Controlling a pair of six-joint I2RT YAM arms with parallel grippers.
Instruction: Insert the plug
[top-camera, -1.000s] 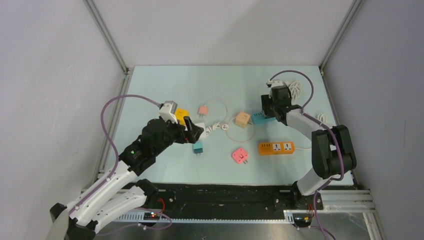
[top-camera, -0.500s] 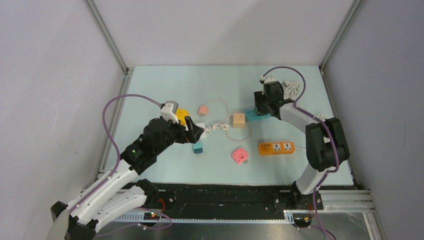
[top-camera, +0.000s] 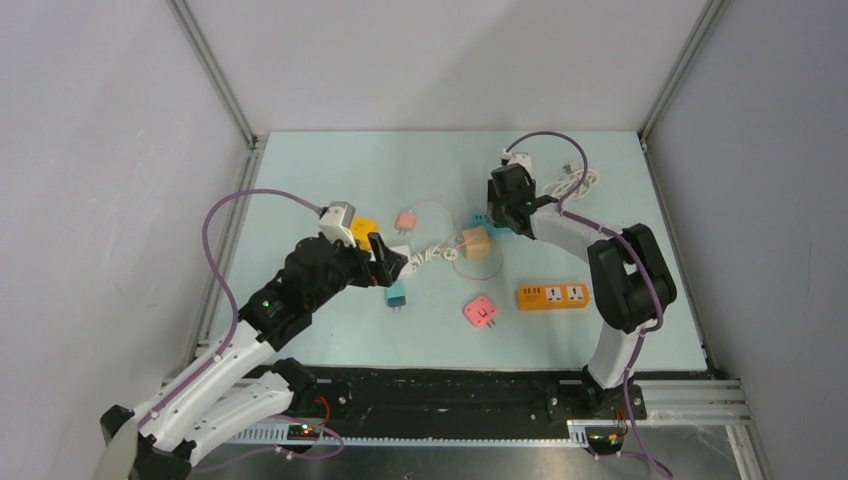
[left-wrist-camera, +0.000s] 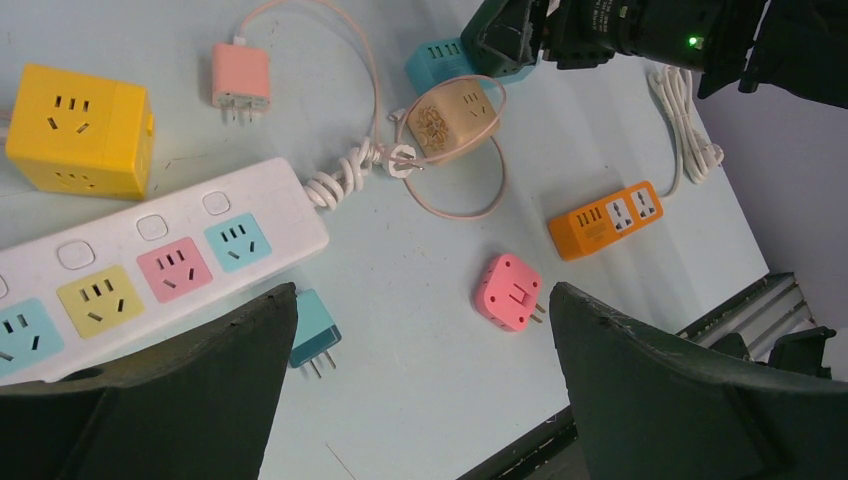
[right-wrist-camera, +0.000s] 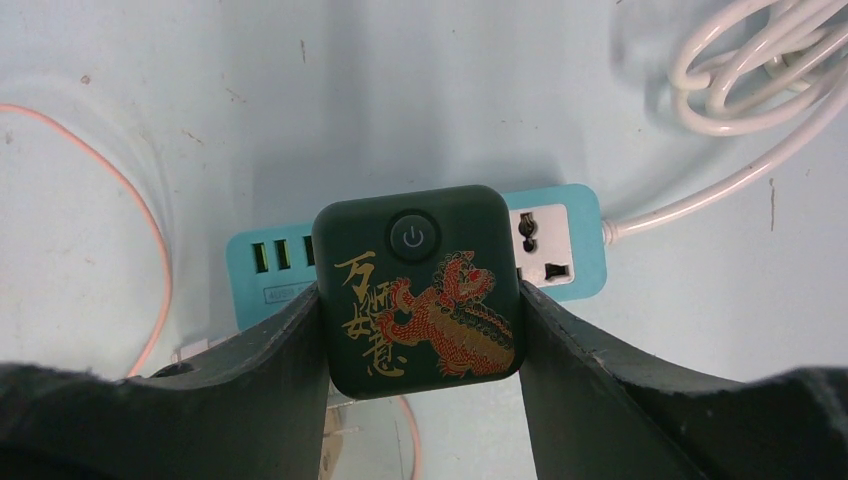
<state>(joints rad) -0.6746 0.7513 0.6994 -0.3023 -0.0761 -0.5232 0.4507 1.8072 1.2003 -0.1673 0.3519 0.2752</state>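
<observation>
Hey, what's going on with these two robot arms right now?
The right gripper is clamped on a dark green plug with a dragon print, holding it right over the teal power strip toward the far side of the table. Whether its prongs are in a socket yet is hidden. The left gripper hangs open above the white power strip, holding nothing.

We view the whole desk (top-camera: 330, 170) from high behind, looking down; wrist views sit lower, right closest; all share the teal strip (right-wrist-camera: 585, 240).
</observation>
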